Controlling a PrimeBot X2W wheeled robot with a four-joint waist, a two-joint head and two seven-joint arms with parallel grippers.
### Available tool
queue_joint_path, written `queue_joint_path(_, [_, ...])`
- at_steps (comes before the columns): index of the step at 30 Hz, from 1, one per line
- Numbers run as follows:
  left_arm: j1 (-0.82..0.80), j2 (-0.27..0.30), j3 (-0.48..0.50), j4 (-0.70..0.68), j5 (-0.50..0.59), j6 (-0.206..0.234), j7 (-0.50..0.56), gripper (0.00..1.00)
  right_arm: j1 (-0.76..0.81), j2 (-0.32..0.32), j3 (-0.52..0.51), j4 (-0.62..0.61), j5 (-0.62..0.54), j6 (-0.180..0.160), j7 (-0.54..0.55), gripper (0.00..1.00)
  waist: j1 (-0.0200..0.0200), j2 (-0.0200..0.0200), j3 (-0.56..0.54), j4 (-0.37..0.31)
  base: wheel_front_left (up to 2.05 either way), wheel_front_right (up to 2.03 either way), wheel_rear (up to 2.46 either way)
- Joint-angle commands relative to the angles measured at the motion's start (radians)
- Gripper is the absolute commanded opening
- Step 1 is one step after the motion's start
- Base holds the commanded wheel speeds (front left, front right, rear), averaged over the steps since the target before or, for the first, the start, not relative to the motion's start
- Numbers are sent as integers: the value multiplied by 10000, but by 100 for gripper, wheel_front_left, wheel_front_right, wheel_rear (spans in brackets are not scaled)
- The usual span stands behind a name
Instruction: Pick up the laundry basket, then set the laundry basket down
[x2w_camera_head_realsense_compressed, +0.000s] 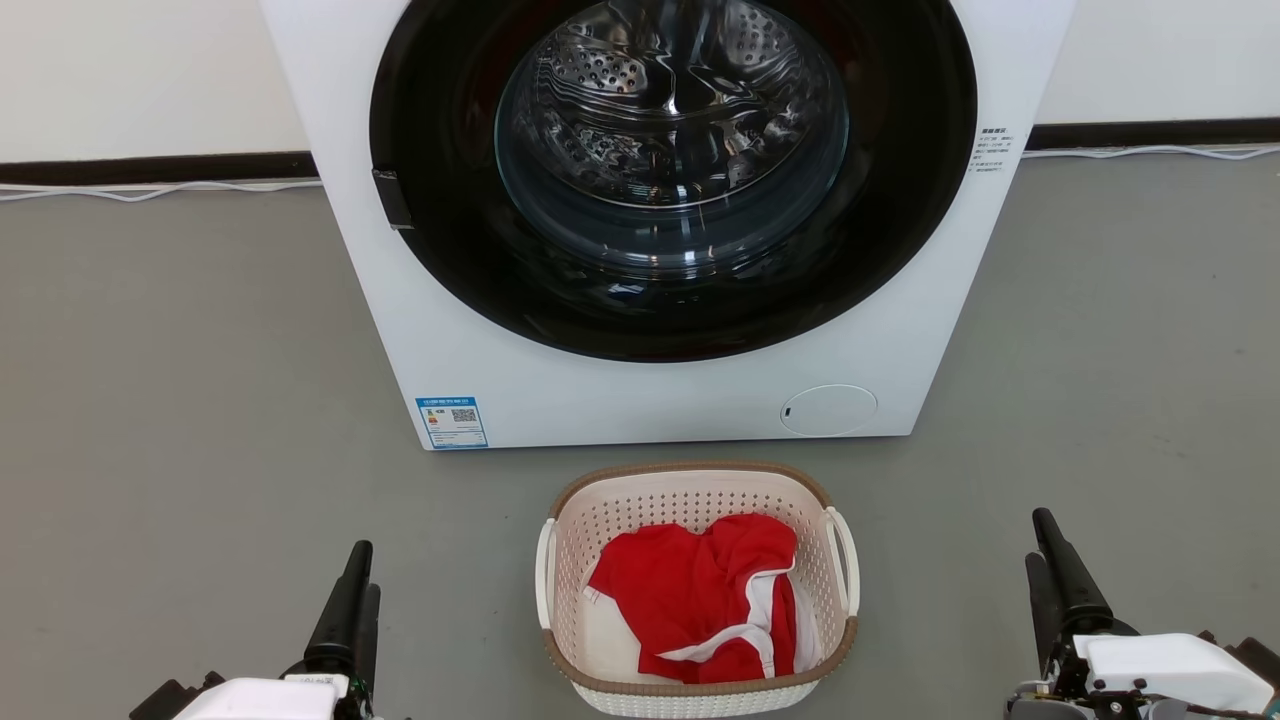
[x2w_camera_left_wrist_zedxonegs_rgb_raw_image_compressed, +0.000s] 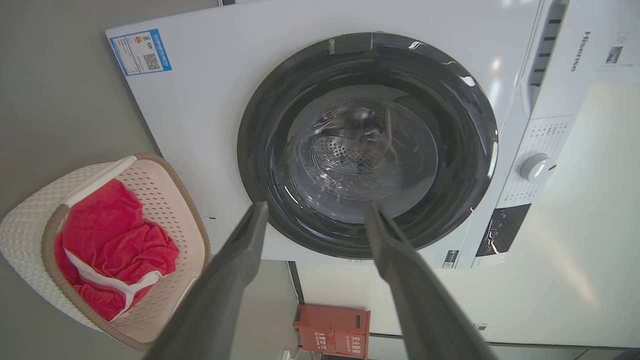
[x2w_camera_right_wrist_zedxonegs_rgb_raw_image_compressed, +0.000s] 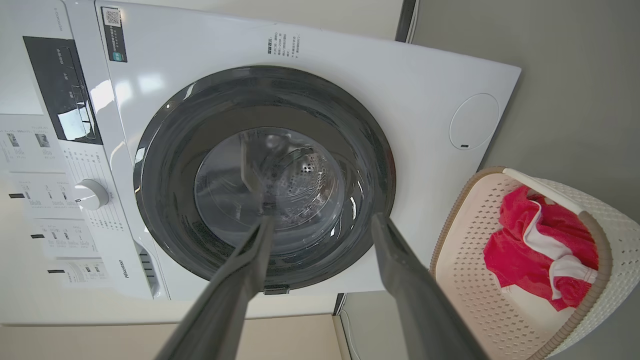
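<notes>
Bright, even indoor light; faint shadows on the floor (x2w_camera_head_realsense_compressed: 150, 350). Glare streaks the washing machine (x2w_camera_left_wrist_zedxonegs_rgb_raw_image_compressed: 200, 100) front and door glass (x2w_camera_head_realsense_compressed: 670, 130). Wrist views bow straight edges.

Laundry corner in what looks more like a test room or lab than a home. A front-load washing machine (x2w_camera_head_realsense_compressed: 600, 400) stands alone at the far edge of a bare grey floor (x2w_camera_head_realsense_compressed: 180, 380), backed onto a plain white wall (x2w_camera_head_realsense_compressed: 130, 70) w/ a dark baseboard (x2w_camera_head_realsense_compressed: 150, 168) & a loose white cable (x2w_camera_head_realsense_compressed: 150, 190) trailing along its foot. An energy label (x2w_camera_head_realsense_compressed: 451, 421) is stuck at the lower left corner of the washer's front; a dial (x2w_camera_left_wrist_zedxonegs_rgb_raw_image_compressed: 535, 167) & control panel sit up top. A laundry basket (x2w_camera_head_realsense_compressed: 690, 468) w/ a red-&-white garment (x2w_camera_head_realsense_compressed: 690, 590) sits on the floor just in front. An orange-red fire-extinguisher box (x2w_camera_left_wrist_zedxonegs_rgb_raw_image_compressed: 332, 330) rests by the wall beside the machine.
</notes>
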Motion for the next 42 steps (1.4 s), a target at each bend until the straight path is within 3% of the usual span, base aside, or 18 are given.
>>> queue_joint_path(1, [-384, 74, 32, -209, 271, -20, -130, 100, -295, -153, 46, -331, -362, 21, -162, 100, -2, 0, 0, -1, 0, 0, 0])
queue_joint_path(13, [-428, 89, 46, -59, 1373, -26, -452, 100, -332, -160, 54, -347, -2363, 27, -484, 100, -2, 0, -49, -2, 0, 0, 0])
queue_joint_path(26, [-525, 107, 33, -23, 3280, -33, -834, 100, -455, -245, 109, -376, -4529, 35, -867, 100, -2, 0, -59, 23, 0, 0, 0])
queue_joint_path(42, [-602, 129, -128, -169, 6002, 420, -1304, 100, -609, -432, 400, -341, -7500, 45, -1337, 100, -2, 0, -54, 47, 0, 0, 0])
